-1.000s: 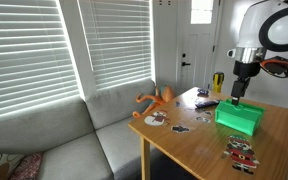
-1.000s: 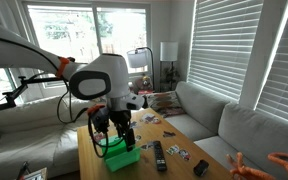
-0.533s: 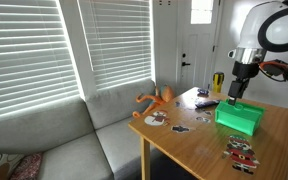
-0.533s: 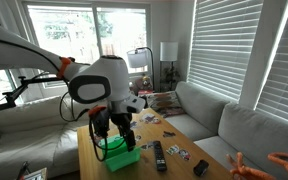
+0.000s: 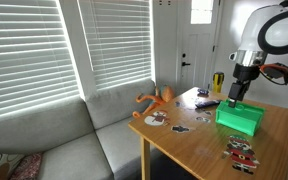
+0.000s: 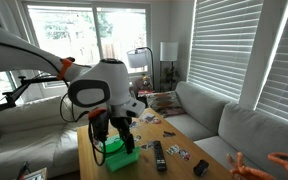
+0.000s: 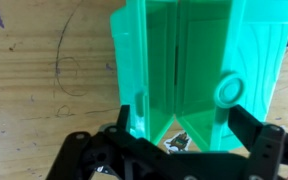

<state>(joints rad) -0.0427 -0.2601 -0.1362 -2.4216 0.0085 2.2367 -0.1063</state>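
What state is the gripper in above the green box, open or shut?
Open. In the wrist view the fingers of the gripper stand wide apart above the green box, nothing clamped between them.

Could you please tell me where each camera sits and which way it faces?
Exterior view: beyond the couch, looks along the table toward the door; shows the arm, gripper over the box.
Exterior view: on the arm's side of the table, looks across it toward couch and windows; arm fills the left.
Wrist view: on the wrist, looks straight down into the box; open fingers at the bottom.
All three share the box and gripper.
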